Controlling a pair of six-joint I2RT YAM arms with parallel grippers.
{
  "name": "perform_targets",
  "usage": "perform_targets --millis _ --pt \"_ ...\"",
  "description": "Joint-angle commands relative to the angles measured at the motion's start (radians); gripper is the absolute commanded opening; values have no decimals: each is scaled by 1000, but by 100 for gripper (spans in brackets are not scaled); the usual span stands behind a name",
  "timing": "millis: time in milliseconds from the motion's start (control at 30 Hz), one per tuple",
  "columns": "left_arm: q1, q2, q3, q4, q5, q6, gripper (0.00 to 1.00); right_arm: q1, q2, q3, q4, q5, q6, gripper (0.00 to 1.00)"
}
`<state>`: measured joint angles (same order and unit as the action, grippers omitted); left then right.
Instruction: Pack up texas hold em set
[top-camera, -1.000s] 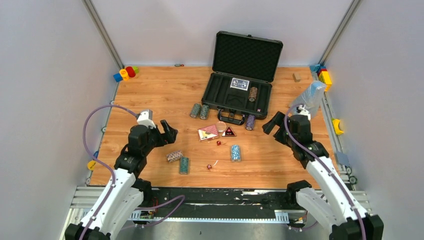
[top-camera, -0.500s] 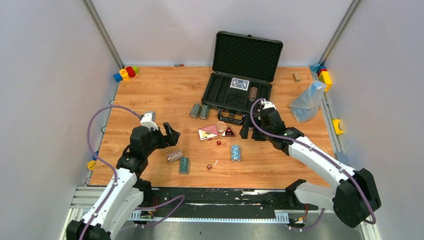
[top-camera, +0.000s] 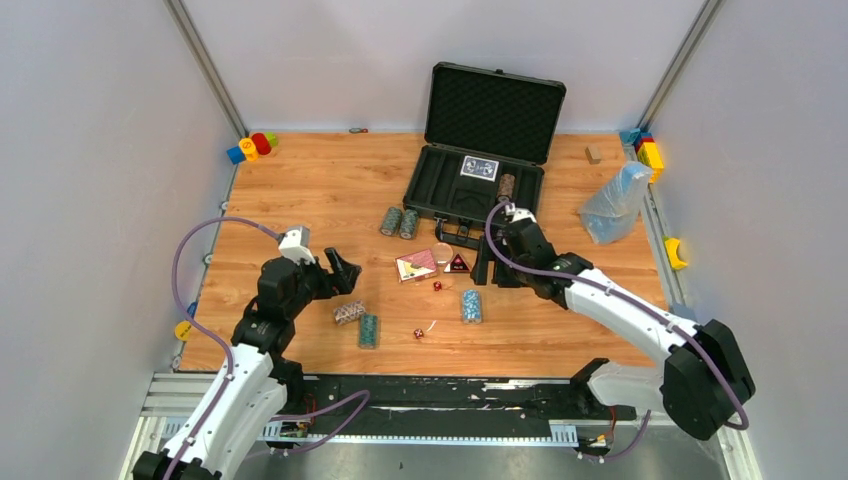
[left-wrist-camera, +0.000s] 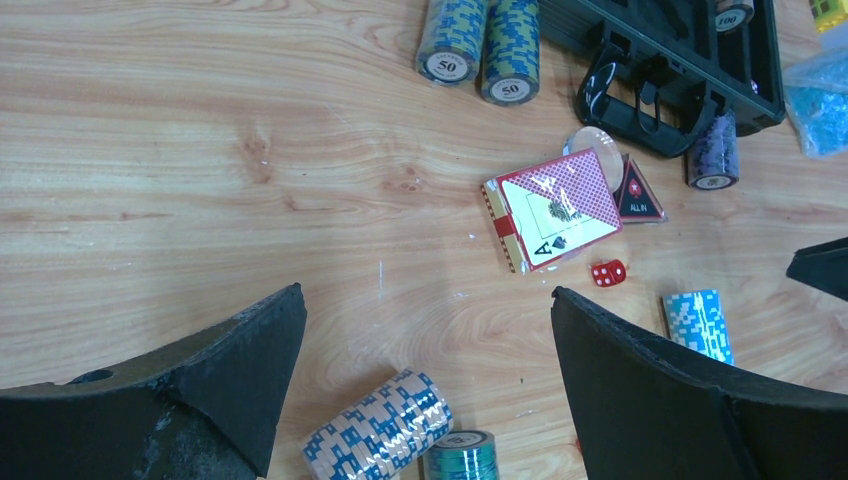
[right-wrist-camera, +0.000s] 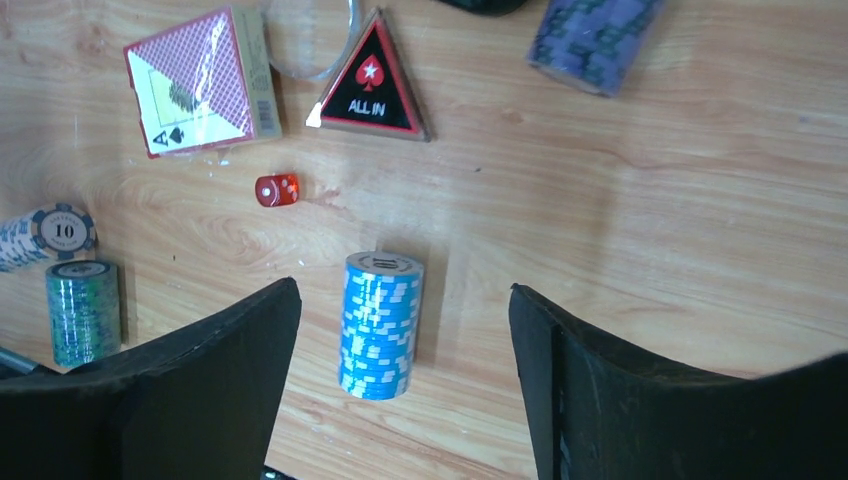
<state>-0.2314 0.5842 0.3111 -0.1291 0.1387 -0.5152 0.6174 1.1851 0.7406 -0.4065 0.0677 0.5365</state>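
**Big swing from the right arm, barely a twitch on the left**

Compared with a second ago: big move by the right gripper (top-camera: 488, 270), gone from beside the clear plastic bag (top-camera: 612, 205) to mid-table, just in front of the case handle. As for the left gripper (top-camera: 340, 272), only a tiny nudge, hovering left of centre. Both with fingers spread wide, gripping nothing.

Through the right wrist camera: blue chip roll (right-wrist-camera: 380, 325) lying on its side right below the gap between the fingers, untouched. Beyond that, a red die (right-wrist-camera: 277, 190), the triangular "ALL IN" button (right-wrist-camera: 372, 85), a red-backed card deck (right-wrist-camera: 200, 85) and a clear disc (right-wrist-camera: 305, 35) tucked against the button. Purple roll (right-wrist-camera: 595, 40) off at the top right of that view.

Through the left wrist camera: tan-and-blue roll (left-wrist-camera: 380, 435) with a teal roll (left-wrist-camera: 462, 455) right next to it, both low between the fingers. Further out, a blue-and-yellow roll (left-wrist-camera: 455, 35) marked 50, its twin (left-wrist-camera: 510, 45) snug alongside, near the case's left front corner.

Black case (top-camera: 495, 110) at the far side of the table, lid up, foam showing. Inside: a blue-backed deck (top-camera: 479, 168) and one brownish roll (top-camera: 506, 187). Also a second die (top-camera: 418, 334) toward the near edge, and toy blocks (top-camera: 250, 147) way off in the far left corner.
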Motion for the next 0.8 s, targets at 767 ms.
perform_targets --millis 767 --pt "2 -1 0 29 -19 -21 100 197 250 94 -44 37 159 37"
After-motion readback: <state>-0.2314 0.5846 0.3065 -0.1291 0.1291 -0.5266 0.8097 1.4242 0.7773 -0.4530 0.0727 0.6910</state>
